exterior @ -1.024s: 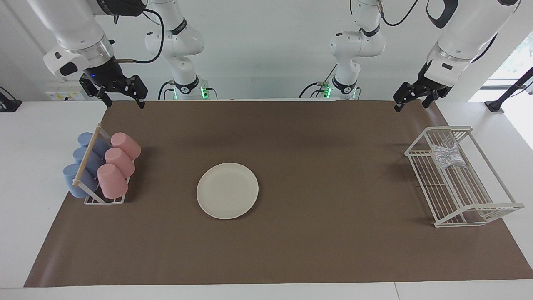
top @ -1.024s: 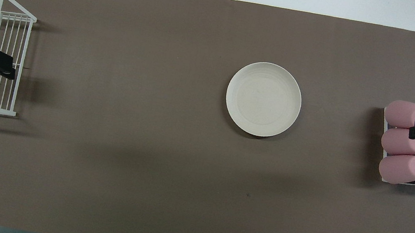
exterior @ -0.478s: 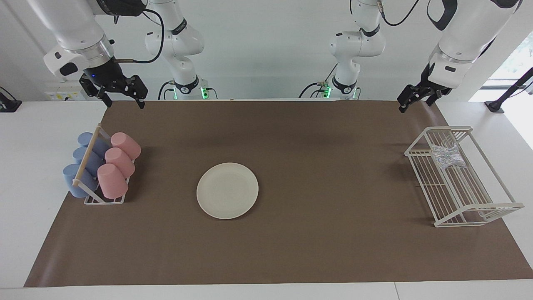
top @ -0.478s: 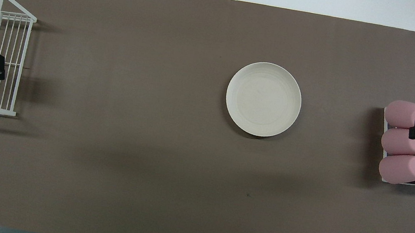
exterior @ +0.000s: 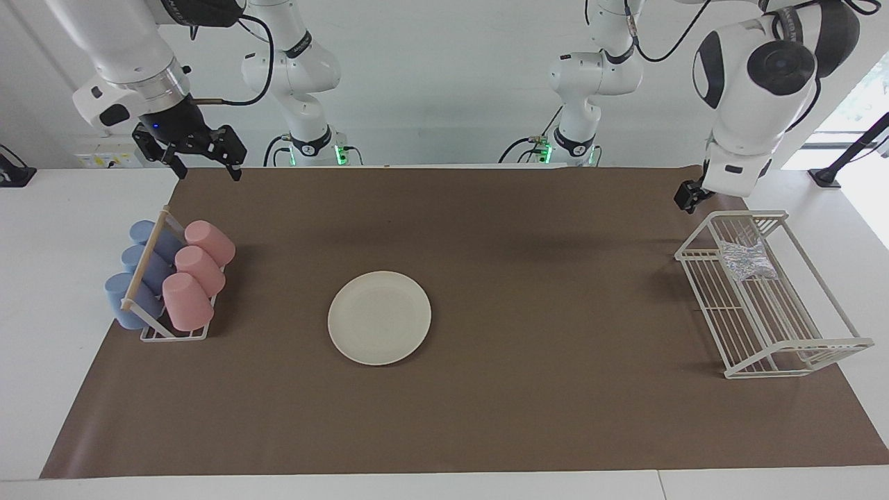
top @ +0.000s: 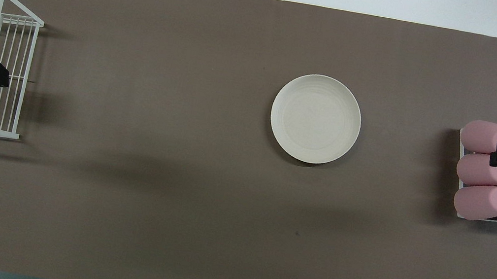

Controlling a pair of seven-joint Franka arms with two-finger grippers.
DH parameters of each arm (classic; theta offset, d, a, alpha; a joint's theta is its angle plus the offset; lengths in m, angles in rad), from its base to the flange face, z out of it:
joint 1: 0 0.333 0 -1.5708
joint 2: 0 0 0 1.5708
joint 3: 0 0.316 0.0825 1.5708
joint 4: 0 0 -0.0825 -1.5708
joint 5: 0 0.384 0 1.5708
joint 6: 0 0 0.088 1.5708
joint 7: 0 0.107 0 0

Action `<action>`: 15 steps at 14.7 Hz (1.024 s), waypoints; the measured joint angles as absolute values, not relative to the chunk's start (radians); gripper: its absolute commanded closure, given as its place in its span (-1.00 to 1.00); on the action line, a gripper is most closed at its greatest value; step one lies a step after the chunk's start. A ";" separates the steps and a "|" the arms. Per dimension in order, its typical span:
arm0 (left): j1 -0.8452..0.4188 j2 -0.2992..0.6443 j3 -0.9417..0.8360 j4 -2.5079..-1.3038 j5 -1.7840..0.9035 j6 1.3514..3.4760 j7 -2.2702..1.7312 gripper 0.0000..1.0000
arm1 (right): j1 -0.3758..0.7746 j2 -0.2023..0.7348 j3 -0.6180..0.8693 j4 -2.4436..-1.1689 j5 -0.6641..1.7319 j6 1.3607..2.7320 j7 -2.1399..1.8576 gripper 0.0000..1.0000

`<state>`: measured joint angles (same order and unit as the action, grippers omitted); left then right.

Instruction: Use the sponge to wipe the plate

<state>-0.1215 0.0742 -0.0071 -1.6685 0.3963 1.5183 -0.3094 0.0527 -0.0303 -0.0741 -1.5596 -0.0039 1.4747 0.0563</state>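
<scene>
Because the sponge [exterior: 746,260] lies inside the white wire rack [exterior: 833,345] at my left arm's end of the worktop [exterior: 528,417], my left pincer [exterior: 687,197] is plainly the nearer of my 2 pincers to it. That pincer hangs in the air above the rack's end closest to my base, and the sponge sits just below it and a little outward toward the table's end, resting on the rack's wire floor. I cannot tell whether its fingers are spread or closed. The sponge is a small crumpled pad with no clear long axis that I can make out.

The plate [exterior: 379,317] lies flat on the brown mat near the middle of the worktop, well apart from the left pincer, toward my right arm's end. It is bare.

My right pincer [exterior: 201,154] waits in the air with its fingers spread, empty, near the rack of pink and blue cups [exterior: 182,278].

My judgement: the left pincer must drop down into the rack first.
</scene>
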 measured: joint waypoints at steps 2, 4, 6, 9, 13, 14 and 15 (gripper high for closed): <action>-0.142 0.141 -0.010 -1.668 0.474 1.541 -0.341 -1.00 | 0.053 -0.030 -0.074 -1.560 -0.004 1.475 0.056 -1.00; -0.145 0.195 -0.009 -1.667 0.536 1.573 -0.363 -1.00 | 0.054 -0.030 -0.074 -1.560 -0.004 1.475 0.062 -1.00; -0.144 0.240 -0.004 -1.664 0.584 1.597 -0.384 -1.00 | 0.054 -0.030 -0.068 -1.560 -0.004 1.475 0.088 -1.00; -0.142 0.305 -0.003 -1.656 0.690 1.611 -0.403 -1.00 | 0.055 -0.030 -0.044 -1.558 -0.004 1.475 0.155 -1.00; -0.142 0.368 -0.004 -1.641 0.795 1.611 -0.411 -1.00 | 0.055 -0.031 -0.028 -1.558 0.008 1.475 0.265 -1.00; -0.142 0.372 -0.004 -1.637 0.799 1.611 -0.411 -0.94 | 0.055 -0.031 -0.020 -1.558 0.011 1.475 0.294 -1.00; -0.142 0.372 -0.004 -1.633 0.800 1.611 -0.411 -0.86 | 0.056 -0.031 -0.009 -1.558 0.012 1.475 0.329 -1.00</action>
<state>-0.1418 0.3719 -0.0040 -1.6331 0.7998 1.6111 -0.4111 0.0556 -0.0307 -0.0089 -1.5578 0.0125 1.4746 0.3289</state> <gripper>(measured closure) 0.000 0.000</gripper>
